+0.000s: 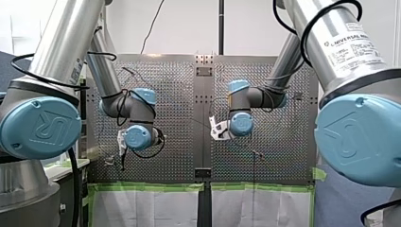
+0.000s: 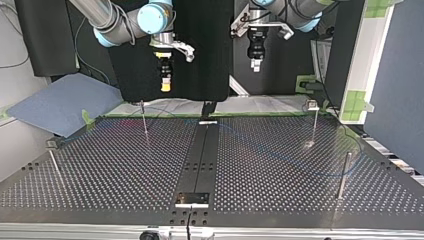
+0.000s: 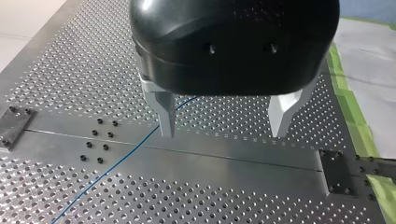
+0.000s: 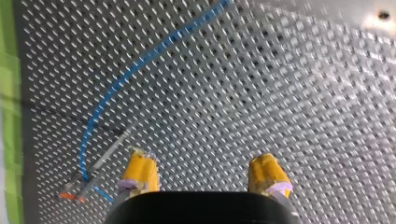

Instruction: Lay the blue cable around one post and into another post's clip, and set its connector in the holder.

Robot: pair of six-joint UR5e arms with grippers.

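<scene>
The thin blue cable (image 3: 122,157) lies loose on the perforated table and crosses the centre plate under my left gripper (image 3: 224,131). That gripper's metal fingers (image 3: 166,114) stand wide open above the plate, holding nothing. In the right wrist view the cable (image 4: 122,80) curves down to a slim post (image 4: 100,163) with an orange clip at its top, just beside my right gripper (image 4: 204,176). Its yellow pads (image 4: 140,173) are open and empty. In the top view both grippers hang high over the far edge, my right gripper (image 2: 165,84) and my left gripper (image 2: 256,64). The cable (image 2: 280,156) loops faintly across the table.
Several thin posts stand on the table: one far left (image 2: 144,120), one far right (image 2: 314,122), one near right (image 2: 344,174), one near left (image 2: 54,164). A flat dark plate (image 2: 192,199) sits on the centre strip near the front edge. Green tape (image 1: 151,187) lines the table edge.
</scene>
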